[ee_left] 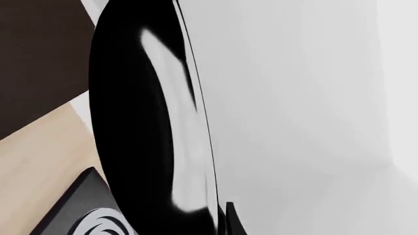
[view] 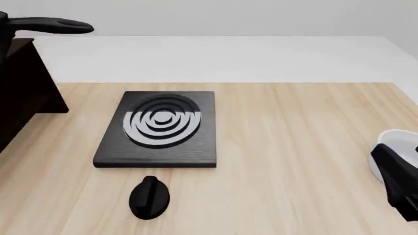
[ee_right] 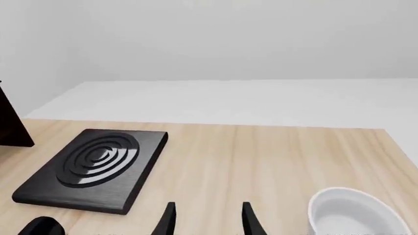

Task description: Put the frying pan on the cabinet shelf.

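We see the frying pan (ee_left: 140, 132) filling the left wrist view edge-on, presumably carried by the left gripper, whose fingers are mostly out of sight, so we cannot tell its grip. In the front view only the pan's handle (view: 56, 25) pokes in at far left above the cabinet (view: 23, 83), probably mid-lift toward the shelf; the bowl of the pan is cut off. The burner plate (view: 160, 129) and a black knob (view: 150, 197) lie centre. The right gripper (ee_right: 205, 218) idles, fingers apart, beside the white bowl (ee_right: 353, 213).

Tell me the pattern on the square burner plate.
Silver concentric rings on the black burner plate, clearest in the front view.
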Controlling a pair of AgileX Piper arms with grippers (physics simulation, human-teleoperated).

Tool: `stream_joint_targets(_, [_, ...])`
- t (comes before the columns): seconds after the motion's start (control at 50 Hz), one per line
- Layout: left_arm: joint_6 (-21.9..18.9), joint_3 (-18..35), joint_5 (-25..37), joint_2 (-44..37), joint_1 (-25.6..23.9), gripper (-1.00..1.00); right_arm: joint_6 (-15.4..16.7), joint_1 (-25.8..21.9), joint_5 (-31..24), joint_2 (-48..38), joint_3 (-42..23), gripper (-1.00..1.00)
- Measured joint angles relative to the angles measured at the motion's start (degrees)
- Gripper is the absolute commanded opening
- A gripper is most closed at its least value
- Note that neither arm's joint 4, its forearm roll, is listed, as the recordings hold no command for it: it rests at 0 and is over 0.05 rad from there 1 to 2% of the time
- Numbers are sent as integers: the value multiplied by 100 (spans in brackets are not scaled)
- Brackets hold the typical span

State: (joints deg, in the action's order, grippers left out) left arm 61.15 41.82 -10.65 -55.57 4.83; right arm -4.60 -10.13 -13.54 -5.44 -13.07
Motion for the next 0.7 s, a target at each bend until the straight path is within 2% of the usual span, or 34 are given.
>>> stream_joint_targets(0.22, [149, -16, -293, -459, 334, -100, -127, 8, 82, -73, 67, 100])
stream_joint_targets(0.7, [39, 229, -414, -1082, 884, -100, -136, -23, 307, -286, 178, 100])
